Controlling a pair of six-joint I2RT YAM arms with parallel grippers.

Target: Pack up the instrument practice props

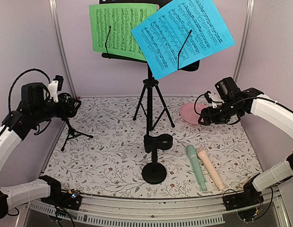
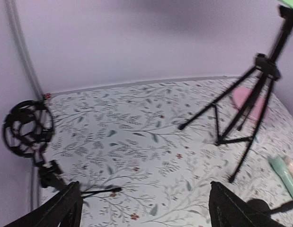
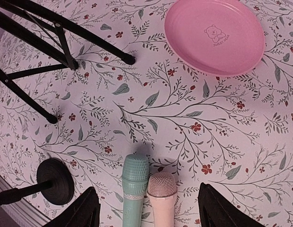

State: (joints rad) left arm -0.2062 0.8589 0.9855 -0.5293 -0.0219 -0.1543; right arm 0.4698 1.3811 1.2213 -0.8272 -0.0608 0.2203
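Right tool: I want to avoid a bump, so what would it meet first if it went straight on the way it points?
Probably the heads of the mint-green microphone and pale-pink microphone, which lie side by side just ahead of the right tool in its wrist view; depth is unclear.

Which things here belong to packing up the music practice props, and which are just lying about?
Belong:
green sheet
blue sheet
music stand
mint-green microphone
pink microphone
round-base mic holder
small tripod mic support

Lying about:
pink dish
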